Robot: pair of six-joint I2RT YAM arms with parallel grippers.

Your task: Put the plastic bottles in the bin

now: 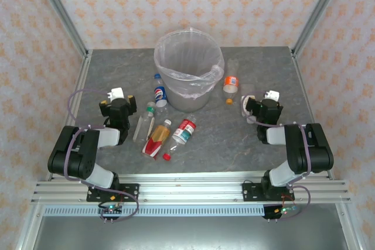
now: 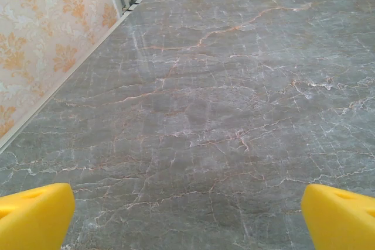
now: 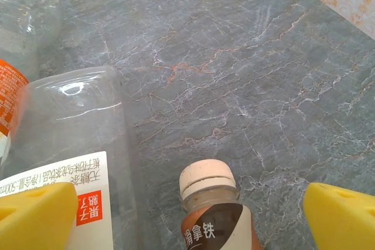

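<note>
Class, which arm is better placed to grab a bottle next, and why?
Right: the right gripper is open with a cream-capped bottle between its jaws, while the left gripper faces bare table.

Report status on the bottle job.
Left gripper open over table; right gripper open above beige-capped bottle. Other bottles lie beside bin. Nothing blocking.

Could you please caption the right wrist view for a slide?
Open right gripper frames a cream-capped brown-labelled plastic bottle beside a clear white-labelled bottle on grey marble tabletop.
</note>
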